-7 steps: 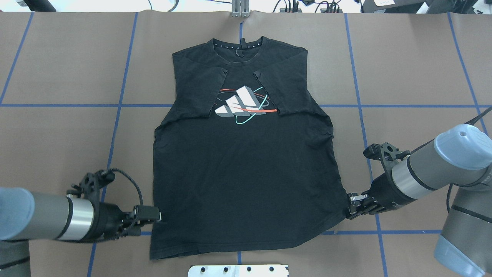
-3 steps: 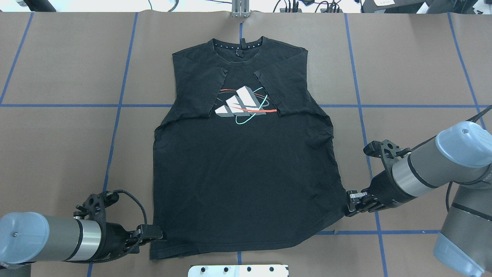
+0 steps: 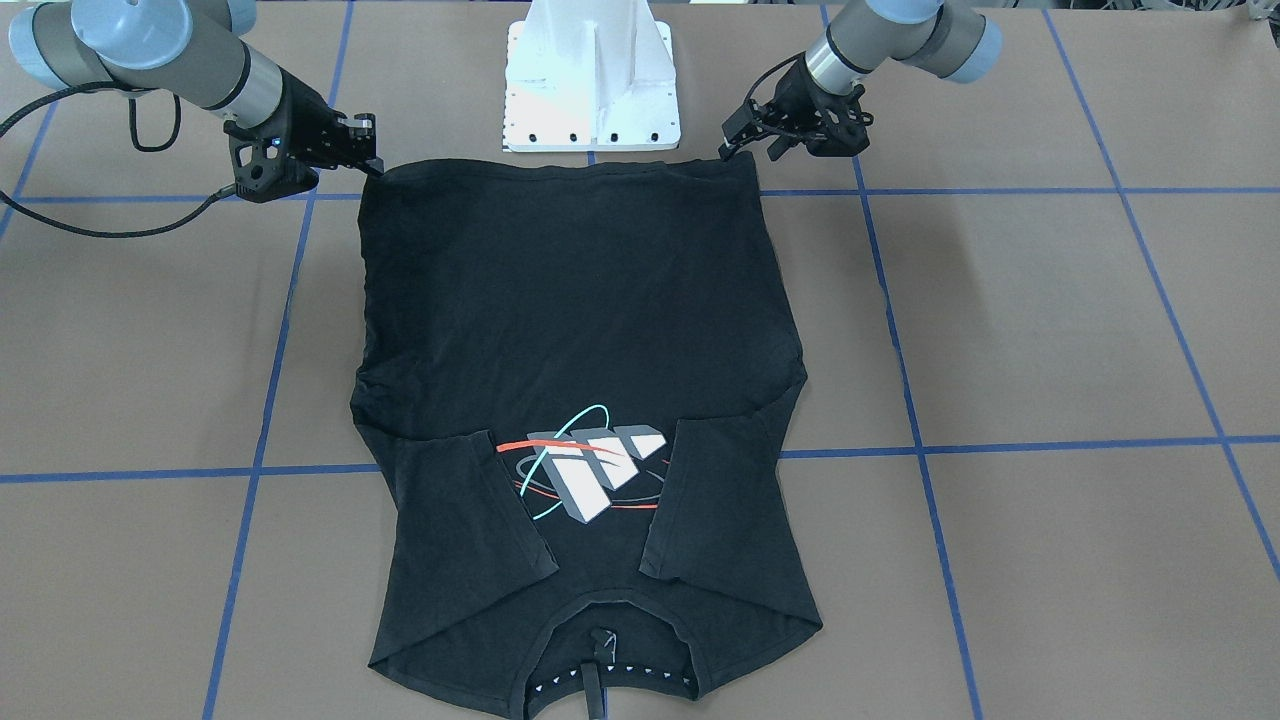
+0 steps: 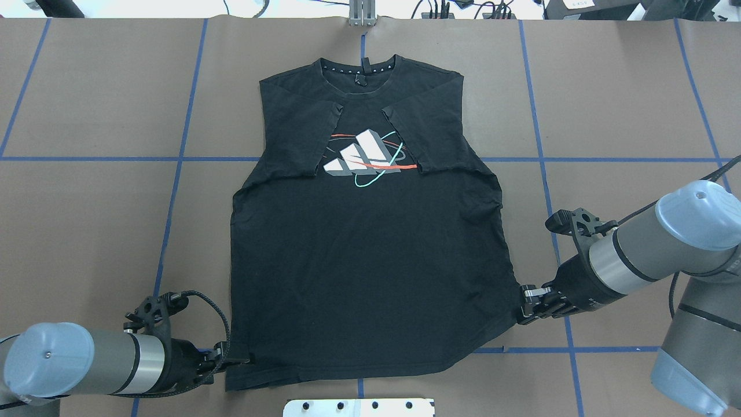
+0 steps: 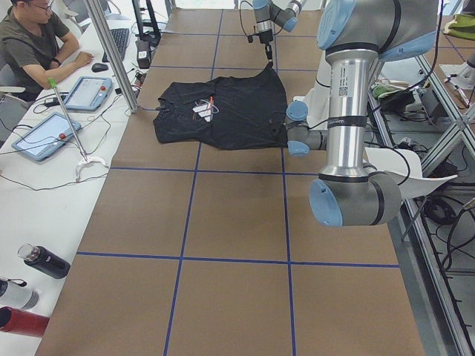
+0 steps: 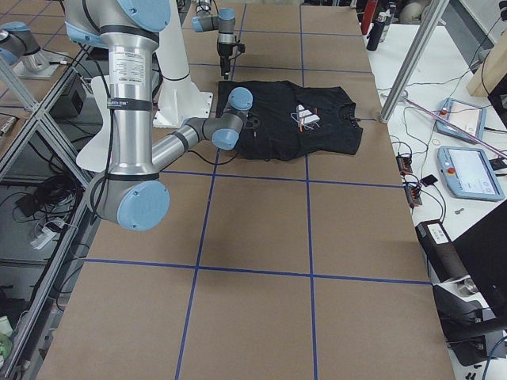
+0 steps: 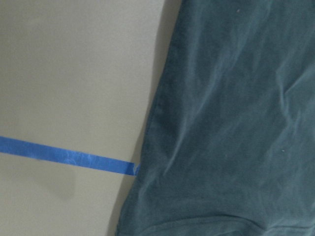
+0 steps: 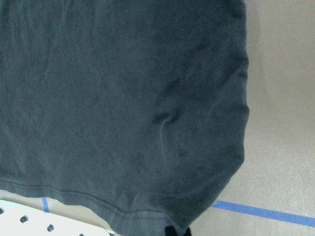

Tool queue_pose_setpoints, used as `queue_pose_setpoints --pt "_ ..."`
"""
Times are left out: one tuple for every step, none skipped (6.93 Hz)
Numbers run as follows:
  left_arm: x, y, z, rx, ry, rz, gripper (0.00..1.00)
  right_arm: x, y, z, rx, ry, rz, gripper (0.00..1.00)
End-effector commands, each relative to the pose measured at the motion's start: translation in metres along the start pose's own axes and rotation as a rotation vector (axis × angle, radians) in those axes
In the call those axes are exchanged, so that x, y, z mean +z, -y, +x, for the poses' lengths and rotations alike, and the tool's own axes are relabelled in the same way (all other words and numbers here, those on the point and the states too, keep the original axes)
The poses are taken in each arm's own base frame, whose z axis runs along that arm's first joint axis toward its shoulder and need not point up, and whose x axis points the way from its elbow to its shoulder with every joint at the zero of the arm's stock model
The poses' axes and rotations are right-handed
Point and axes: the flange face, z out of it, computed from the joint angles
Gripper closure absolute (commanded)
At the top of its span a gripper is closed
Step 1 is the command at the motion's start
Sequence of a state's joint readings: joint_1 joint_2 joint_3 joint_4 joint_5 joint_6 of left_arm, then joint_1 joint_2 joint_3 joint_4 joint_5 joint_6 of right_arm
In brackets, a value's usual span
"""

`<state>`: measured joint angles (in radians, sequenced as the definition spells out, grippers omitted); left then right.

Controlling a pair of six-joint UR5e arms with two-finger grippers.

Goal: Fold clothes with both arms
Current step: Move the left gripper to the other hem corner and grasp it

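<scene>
T-shirt (image 4: 370, 278), black, lies flat and front-up in the middle of the brown table (image 4: 87, 220), its collar (image 4: 362, 66) at the far edge from the robot and its hem nearest the white pedestal base (image 3: 590, 80). Both short sleeves are folded inward over the chest, one on each side of the grey-white block logo (image 4: 365, 159) with its red and teal ovals (the sleeve edges cover the outer ends of those ovals).

At the hem's corner on the robot's left, the left gripper (image 4: 243, 359) sits low with its tip touching the cloth's edge; its wrist camera shows only the shirt's side seam and a strip of blue tape (image 7: 64, 157), but its fingers are parted wide. The right gripper (image 4: 521, 307) meets the opposite hem corner, where the fabric runs out to a slight point against it. A dark fingertip shows at the bottom of its wrist view just beside the puckered cloth, and the fingers pinch the shirt.

A person (image 5: 30, 44) sits at a side desk beyond the table's far edge.
</scene>
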<state>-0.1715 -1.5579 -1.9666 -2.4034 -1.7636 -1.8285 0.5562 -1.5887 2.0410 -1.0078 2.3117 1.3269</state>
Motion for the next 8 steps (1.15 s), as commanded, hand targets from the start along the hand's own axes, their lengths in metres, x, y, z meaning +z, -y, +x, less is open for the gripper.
queue_pose_setpoints --pt "0.0131 -0.0051 -0.0025 0.004 0.015 -0.011 0.02 0.0 0.0003 -0.0002 0.0 0.001 -0.001 1.0" --pt "0.0132 -0.0068 -0.0022 0.005 0.015 -0.014 0.04 -0.0004 0.0008 0.0001 0.002 0.0 0.0 1.0" --pt "0.0132 -0.0068 -0.0022 0.005 0.015 -0.014 0.07 -0.0006 0.0007 0.0 0.001 0.001 0.0 1.0" --pt "0.0132 -0.0068 -0.0022 0.005 0.015 -0.014 0.1 -0.0011 0.0011 0.0001 0.0 0.001 0.002 1.0" --pt "0.0135 -0.0075 -0.0023 0.005 0.015 -0.015 0.18 -0.0011 0.0011 0.0001 0.0 0.001 0.002 1.0" --pt "0.0135 -0.0075 -0.0023 0.005 0.015 -0.015 0.18 -0.0021 0.0013 0.001 0.002 0.002 -0.002 1.0" --pt "0.0138 -0.0082 -0.0025 0.006 0.016 -0.017 0.19 -0.0053 0.0019 0.0016 0.005 0.008 -0.012 1.0" --pt "0.0138 -0.0082 -0.0025 0.006 0.016 -0.017 0.2 -0.0092 0.0036 0.0024 0.011 0.013 -0.016 1.0"
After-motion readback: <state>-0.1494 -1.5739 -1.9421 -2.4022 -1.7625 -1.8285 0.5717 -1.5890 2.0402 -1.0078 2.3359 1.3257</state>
